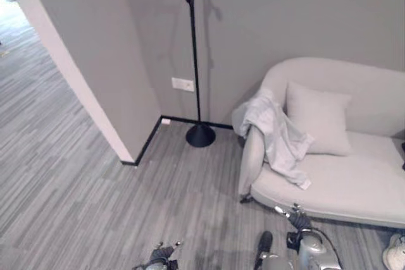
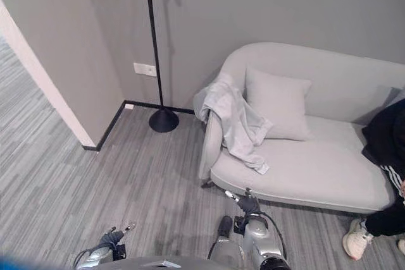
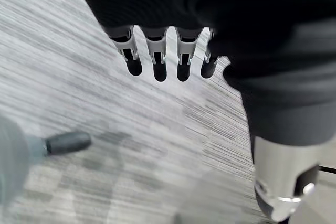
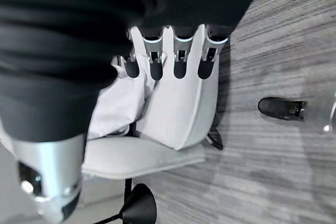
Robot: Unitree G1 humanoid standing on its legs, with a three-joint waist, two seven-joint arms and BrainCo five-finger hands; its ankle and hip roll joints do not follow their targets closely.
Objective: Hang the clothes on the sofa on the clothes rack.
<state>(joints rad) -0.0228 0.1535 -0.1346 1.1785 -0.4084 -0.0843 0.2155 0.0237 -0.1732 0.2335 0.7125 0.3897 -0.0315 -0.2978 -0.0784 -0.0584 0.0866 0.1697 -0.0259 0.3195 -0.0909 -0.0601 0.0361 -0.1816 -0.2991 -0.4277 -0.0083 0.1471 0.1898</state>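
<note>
White garment (image 2: 235, 123) draped over sofa (image 2: 304, 175) armrest.

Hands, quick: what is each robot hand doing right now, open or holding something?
Left hand: open, holding nothing, fingers straight above the floor.
Right hand: open, holding nothing, pointing toward the sofa and the clothes.

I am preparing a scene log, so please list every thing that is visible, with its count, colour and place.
garment: one, white, draped over the sofa's armrest onto the seat
sofa: one, light grey, against the wall
cushion: one, light grey, leaning on the sofa's back
clothes rack: one, black pole on round base, in the corner beside the sofa
wall socket: one, white, on the wall
person: one, dark clothes, white shoe, at the sofa's far end
left hand: open, above the floor
right hand: open, before the sofa
</note>
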